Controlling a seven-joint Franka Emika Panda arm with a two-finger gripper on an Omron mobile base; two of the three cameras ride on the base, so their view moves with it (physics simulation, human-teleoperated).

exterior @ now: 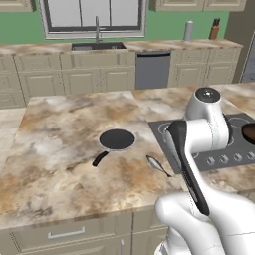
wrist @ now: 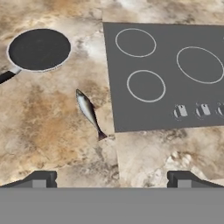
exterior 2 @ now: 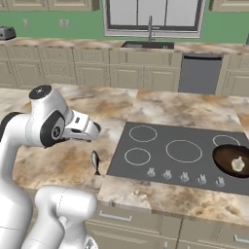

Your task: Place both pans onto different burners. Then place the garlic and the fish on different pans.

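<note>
Now fish [wrist: 89,112] lies beside cooktop [wrist: 175,109], claw [wrist: 112,178] open

No readable text, no labels, no brands, no numbers anywhere

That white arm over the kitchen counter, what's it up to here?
It is setting up pans and food on the cooktop. One brown pan already sits on a right-hand burner with a pale piece, probably the garlic, inside. The black pan and the fish lie on the counter left of the cooktop, untouched. The gripper hangs above the counter near the fish, jaws open, holding nothing.
</note>
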